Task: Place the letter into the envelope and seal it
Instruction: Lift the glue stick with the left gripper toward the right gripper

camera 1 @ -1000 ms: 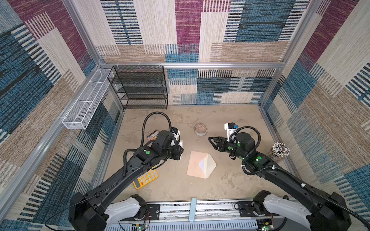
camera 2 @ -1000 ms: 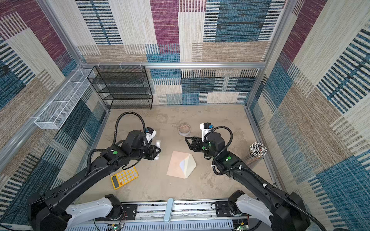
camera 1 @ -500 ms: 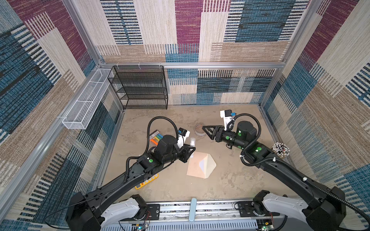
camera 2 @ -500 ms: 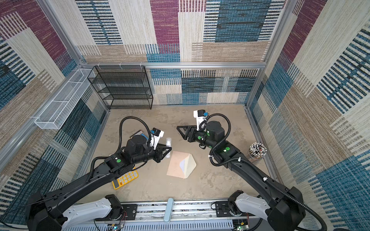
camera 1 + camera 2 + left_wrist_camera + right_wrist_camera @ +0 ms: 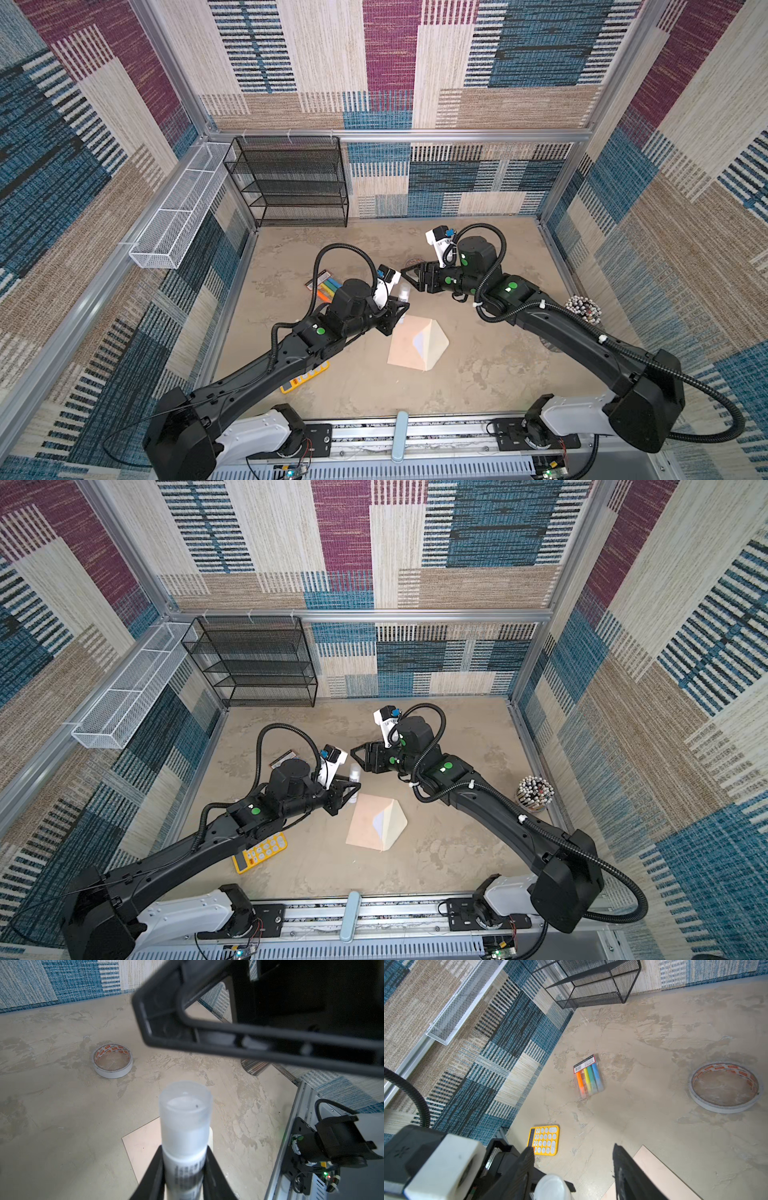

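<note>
Top views
- Left gripper (image 5: pixel 395 314): closed around a white glue stick (image 5: pixel 402 298), which it holds off the table by the lower body.
- Right gripper (image 5: pixel 409 279): jaws apart and holding nothing, close by the stick's upper end.
- Envelope (image 5: pixel 405 351): peach, flat on the table just beside the left gripper, cream flap lifted. It shows in both top views.
- Letter (image 5: pixel 380 821): a white corner shows in the envelope's mouth under the flap.
- Around: a yellow calculator (image 5: pixel 259 852) under the left arm and a cup of pens (image 5: pixel 535 791) by the right wall.

Left wrist
- Grip: two black fingers (image 5: pixel 153 1176) clamp the stick's printed body, and its translucent cap (image 5: pixel 185 1103) stands clear of them.
- Right gripper: one finger (image 5: pixel 207 1039) crosses above the cap and is apart from it.
- Envelope: a peach corner lies behind the stick.
- Tape roll (image 5: pixel 113 1073): flat on the table, well apart.

Right wrist
- Jaws: both fingers (image 5: pixel 623 1167) are spread wide.
- Cap: seen low in the gap, and I cannot tell whether it touches.
- Envelope: a peach edge lies beside one finger.
- Table: the calculator, a pack of coloured sticks (image 5: pixel 588 1079) and the tape roll.
</note>
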